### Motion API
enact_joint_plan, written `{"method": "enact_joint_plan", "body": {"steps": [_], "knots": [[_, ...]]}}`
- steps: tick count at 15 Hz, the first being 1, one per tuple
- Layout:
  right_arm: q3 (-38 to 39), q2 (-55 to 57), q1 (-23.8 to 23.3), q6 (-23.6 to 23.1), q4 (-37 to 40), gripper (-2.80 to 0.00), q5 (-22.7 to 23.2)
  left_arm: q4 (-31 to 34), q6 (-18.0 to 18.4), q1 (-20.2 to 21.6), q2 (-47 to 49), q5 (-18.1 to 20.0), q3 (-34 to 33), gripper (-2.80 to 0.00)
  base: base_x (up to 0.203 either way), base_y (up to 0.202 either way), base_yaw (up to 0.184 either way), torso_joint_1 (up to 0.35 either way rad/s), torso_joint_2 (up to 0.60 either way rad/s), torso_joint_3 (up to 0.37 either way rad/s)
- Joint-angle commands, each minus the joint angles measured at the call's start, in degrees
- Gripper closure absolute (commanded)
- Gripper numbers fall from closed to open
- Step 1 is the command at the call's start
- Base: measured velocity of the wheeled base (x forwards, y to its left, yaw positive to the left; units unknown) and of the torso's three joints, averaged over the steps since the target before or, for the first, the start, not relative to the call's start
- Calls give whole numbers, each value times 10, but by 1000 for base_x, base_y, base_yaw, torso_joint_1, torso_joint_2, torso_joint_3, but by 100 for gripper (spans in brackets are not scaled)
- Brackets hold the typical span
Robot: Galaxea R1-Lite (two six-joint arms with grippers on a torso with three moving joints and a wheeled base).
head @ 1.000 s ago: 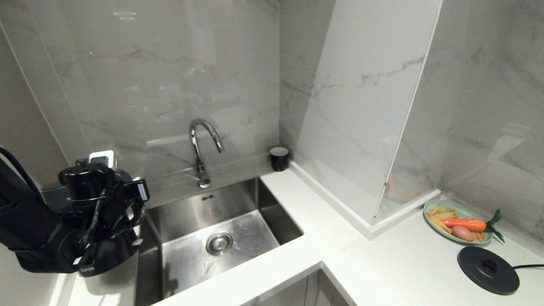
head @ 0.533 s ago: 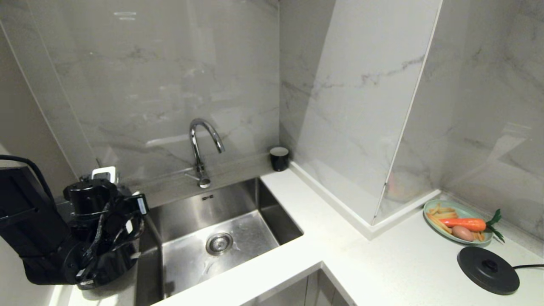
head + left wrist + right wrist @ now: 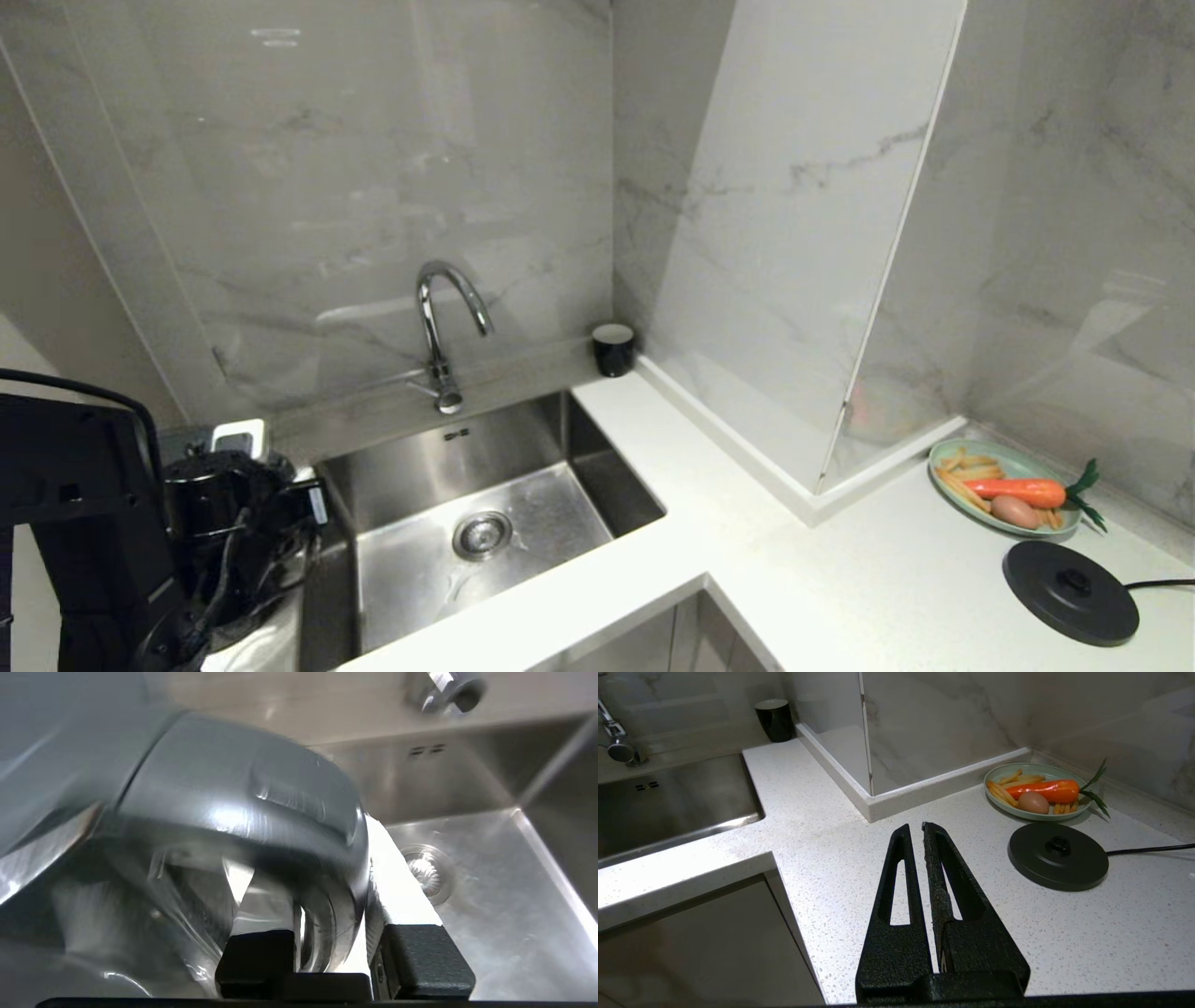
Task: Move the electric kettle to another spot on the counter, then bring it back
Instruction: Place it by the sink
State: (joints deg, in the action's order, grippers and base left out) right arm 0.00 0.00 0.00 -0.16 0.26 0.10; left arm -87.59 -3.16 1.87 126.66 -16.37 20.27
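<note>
We are looking at an L-shaped white speckled bench (image 3: pixel 840 579) with a thick front edge; a wide bare stretch is lying between the sink and the things at four o'clock. The steel sink (image 3: pixel 485 523), a square-cornered basin with a round drain, is sitting at seven o'clock, its curved chrome tap (image 3: pixel 439 327) behind it at ten o'clock. A small black mug (image 3: pixel 613 348) is standing in the corner against the glossy marbled wall. At four o'clock a pale green oval plate (image 3: pixel 943 464) is carrying a carrot, an egg and fries, and just in front of it a flat round black base disc (image 3: pixel 1069 593) is lying with its cord running off the right edge.

The electric kettle (image 3: pixel 210 495), glossy black with a flat lid, is showing at eight o'clock on the narrow strip of bench left of the sink, tight against the sink's rim; we cannot tell whether its bottom is touching the surface. The left pincer (image 3: pixel 334 947) is pinching the kettle's loop handle, one black finger on each side. The right pincer (image 3: pixel 920 833) is hanging over the bare bench with its two slotted fingers pressed together, holding nothing.
</note>
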Motion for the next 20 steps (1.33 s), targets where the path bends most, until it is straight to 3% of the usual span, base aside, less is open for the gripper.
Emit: {"method": "enact_joint_plan", "body": {"steps": [1, 18, 19, 20], "knots": [[0, 0, 0, 0, 0, 0, 0, -1, -3, -1, 21, -1, -19, 0, 0, 0, 0, 0, 0, 0], [0, 0, 0, 0, 0, 0, 1, -1, -3, -5, 15, -20, 21, 0, 0, 0, 0, 0, 0, 0], [0, 0, 0, 0, 0, 0, 0, -1, -3, -5, 16, -22, 22, -280, 0, 0, 0, 0, 0, 0], [0, 0, 0, 0, 0, 0, 0, -1, -3, -5, 15, -23, 22, -280, 0, 0, 0, 0, 0, 0]]}}
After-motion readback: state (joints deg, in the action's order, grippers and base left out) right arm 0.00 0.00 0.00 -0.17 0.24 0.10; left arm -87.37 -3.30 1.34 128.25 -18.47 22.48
